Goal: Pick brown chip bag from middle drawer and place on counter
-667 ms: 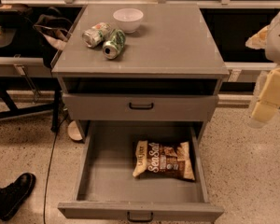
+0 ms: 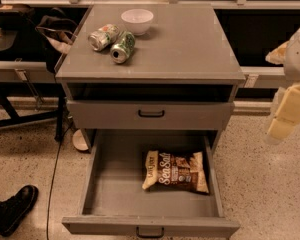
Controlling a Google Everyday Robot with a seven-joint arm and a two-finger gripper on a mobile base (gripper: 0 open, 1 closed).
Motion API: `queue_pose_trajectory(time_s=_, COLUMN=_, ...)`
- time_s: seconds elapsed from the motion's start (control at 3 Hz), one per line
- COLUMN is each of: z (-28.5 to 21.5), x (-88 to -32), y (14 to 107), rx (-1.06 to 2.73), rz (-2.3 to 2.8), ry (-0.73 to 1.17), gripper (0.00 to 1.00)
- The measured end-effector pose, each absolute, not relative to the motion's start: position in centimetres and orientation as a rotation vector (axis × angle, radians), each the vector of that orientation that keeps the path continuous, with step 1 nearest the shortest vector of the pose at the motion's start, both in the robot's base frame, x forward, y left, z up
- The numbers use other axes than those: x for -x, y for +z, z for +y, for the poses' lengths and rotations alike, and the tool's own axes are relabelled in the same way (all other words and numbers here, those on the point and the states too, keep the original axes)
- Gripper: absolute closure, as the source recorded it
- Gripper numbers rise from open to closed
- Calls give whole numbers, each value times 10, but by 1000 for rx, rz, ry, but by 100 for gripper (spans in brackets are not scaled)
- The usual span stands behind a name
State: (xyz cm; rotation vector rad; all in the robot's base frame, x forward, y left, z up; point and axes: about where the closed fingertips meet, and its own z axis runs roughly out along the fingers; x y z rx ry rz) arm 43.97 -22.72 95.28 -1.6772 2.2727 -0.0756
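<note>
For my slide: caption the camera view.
Chip bag lies in the open drawer; pincer hangs right of the cabinet.

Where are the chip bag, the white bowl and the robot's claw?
brown chip bag (image 2: 176,171): camera view, middle of its printed face.
white bowl (image 2: 137,16): camera view, its inside.
claw (image 2: 281,120): camera view, cream lower part, at the right edge.

Cream gripper at right, dark-brown bag, grey drawer
</note>
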Motion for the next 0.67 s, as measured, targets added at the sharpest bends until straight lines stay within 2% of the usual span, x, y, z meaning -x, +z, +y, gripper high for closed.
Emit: queue_pose_trajectory(time_s=0.67, z=-252, x=-439, y=885, rx=1512, rz=2325, ry=-101, gripper=0)
